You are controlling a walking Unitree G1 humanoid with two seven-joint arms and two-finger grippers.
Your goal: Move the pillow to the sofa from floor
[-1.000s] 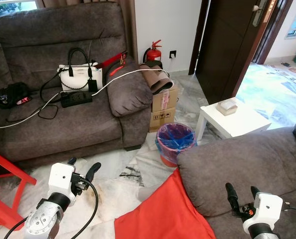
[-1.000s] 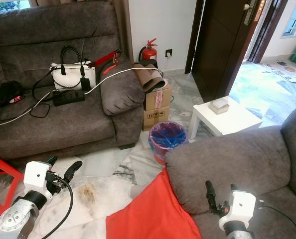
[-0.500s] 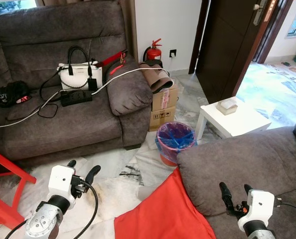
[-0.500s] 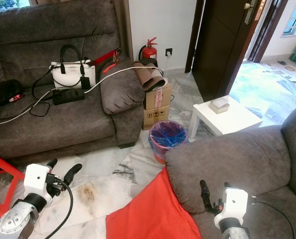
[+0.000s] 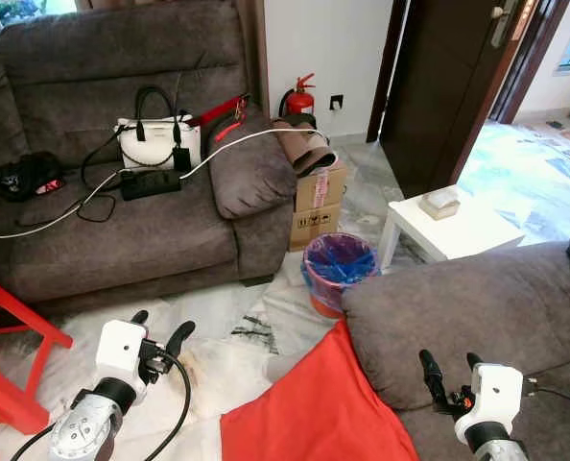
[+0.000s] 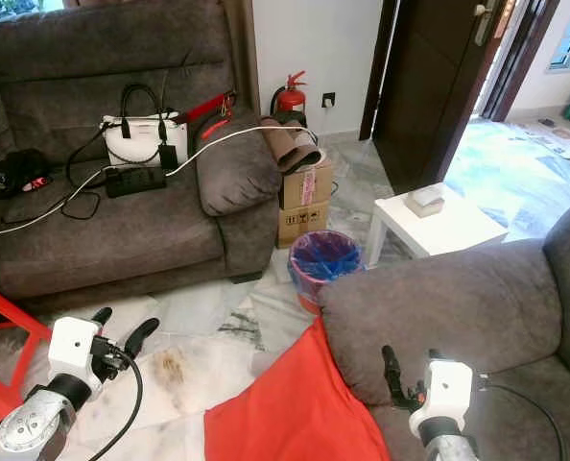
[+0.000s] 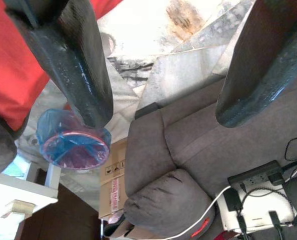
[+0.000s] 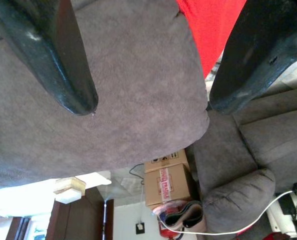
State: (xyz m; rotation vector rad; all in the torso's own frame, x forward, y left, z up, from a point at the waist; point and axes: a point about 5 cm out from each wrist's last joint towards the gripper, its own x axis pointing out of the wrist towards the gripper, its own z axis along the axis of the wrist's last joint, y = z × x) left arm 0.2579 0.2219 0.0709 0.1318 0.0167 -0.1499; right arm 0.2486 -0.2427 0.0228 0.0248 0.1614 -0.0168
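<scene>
A red pillow (image 5: pixel 319 408) lies on the marble floor, leaning against the armrest (image 5: pixel 458 312) of the near grey sofa at the right. My left gripper (image 5: pixel 160 327) hovers open over the floor to the pillow's left, nothing between its fingers. Over the near sofa's seat, right of the pillow, my right gripper (image 5: pixel 448 367) is open and empty too. The pillow's red edge (image 8: pixel 211 25) appears past the armrest in the right wrist view, and a red corner (image 7: pixel 13 75) in the left wrist view.
A second grey sofa (image 5: pixel 122 221) ahead carries a white handbag (image 5: pixel 155 142), a power strip (image 5: pixel 151 182) and cables. A bin with a blue liner (image 5: pixel 337 269), cardboard boxes (image 5: pixel 317 202), a white side table (image 5: pixel 448 230) and a red stool (image 5: pixel 7 355) stand around.
The camera has shifted slightly. My right gripper has drawn a little to the left, toward the pillow. The left gripper and the pillow stay about where they were.
</scene>
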